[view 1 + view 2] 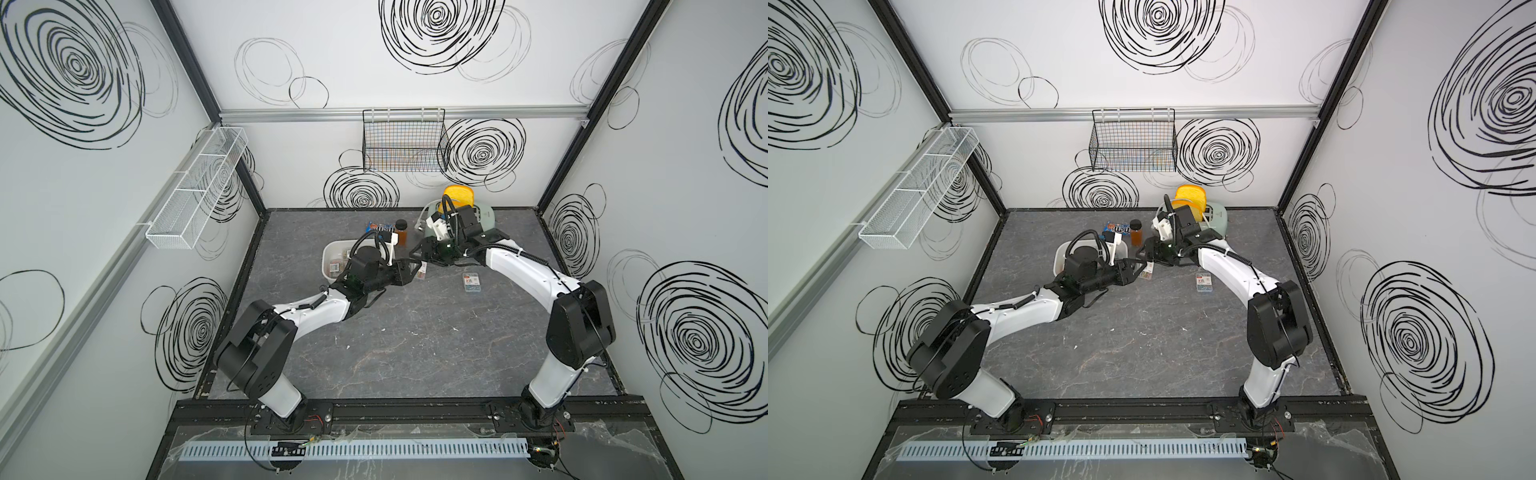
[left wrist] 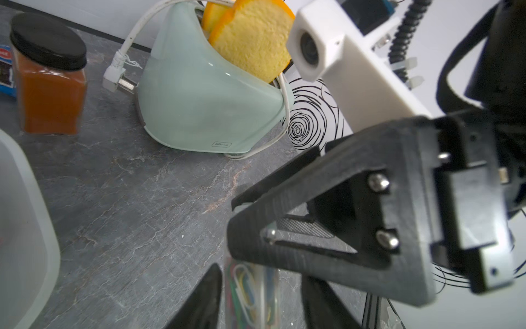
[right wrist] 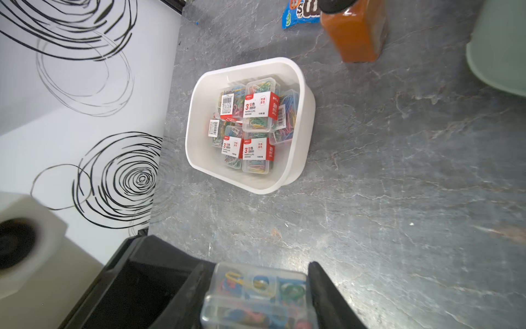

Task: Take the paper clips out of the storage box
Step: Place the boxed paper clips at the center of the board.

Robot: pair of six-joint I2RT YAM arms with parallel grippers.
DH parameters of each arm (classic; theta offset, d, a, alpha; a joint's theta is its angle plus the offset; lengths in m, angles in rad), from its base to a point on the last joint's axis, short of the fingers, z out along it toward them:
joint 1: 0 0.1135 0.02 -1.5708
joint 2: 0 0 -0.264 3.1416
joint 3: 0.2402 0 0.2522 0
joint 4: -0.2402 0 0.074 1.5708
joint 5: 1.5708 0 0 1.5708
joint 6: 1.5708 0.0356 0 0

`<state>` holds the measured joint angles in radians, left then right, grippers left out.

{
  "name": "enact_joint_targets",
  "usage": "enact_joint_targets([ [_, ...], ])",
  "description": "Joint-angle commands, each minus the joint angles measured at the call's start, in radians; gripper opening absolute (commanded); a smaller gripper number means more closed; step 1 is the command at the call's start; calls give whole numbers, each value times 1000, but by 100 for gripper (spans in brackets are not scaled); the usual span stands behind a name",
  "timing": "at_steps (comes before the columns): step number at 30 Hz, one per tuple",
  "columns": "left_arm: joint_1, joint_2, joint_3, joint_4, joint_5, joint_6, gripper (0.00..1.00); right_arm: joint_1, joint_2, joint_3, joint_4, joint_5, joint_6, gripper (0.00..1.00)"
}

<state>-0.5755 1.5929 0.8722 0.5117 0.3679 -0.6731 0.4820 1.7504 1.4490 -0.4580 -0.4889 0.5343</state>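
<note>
Grey marbled surface (image 1: 415, 353): one paper-clip case (image 3: 256, 296) hangs above its middle, clamped in my right pincer (image 3: 257, 265). My left pincer (image 2: 260, 273) straddles it, jaws apart, with a gap showing. Boxed cases (image 3: 256, 114) sit in the storage box (image 3: 308, 122) toward the left edge. A loose case (image 1: 472, 284) lies toward the right edge.

Red-and-white labels (image 3: 260, 106) on the paper clips (image 3: 256, 125) in the storage box (image 3: 250, 183) — "3", "PAPERCLIPS".
</note>
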Motion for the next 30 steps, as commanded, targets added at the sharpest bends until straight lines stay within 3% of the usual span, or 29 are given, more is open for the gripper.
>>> enact_joint_targets([
  [1,-4,-42,41,10,48,35,63,-14,21,34,-70,63,-53,33],
  [6,0,-65,37,-48,80,55,74,-32,31,34,-121,135,-99,33],
  [10,11,-92,60,-148,91,72,76,-43,33,6,-154,222,-140,33],
  [16,33,-124,89,-254,124,53,77,-63,64,-63,-171,332,-179,33],
  [30,42,-129,88,-270,153,43,77,-67,169,-89,-125,546,-177,34],
])
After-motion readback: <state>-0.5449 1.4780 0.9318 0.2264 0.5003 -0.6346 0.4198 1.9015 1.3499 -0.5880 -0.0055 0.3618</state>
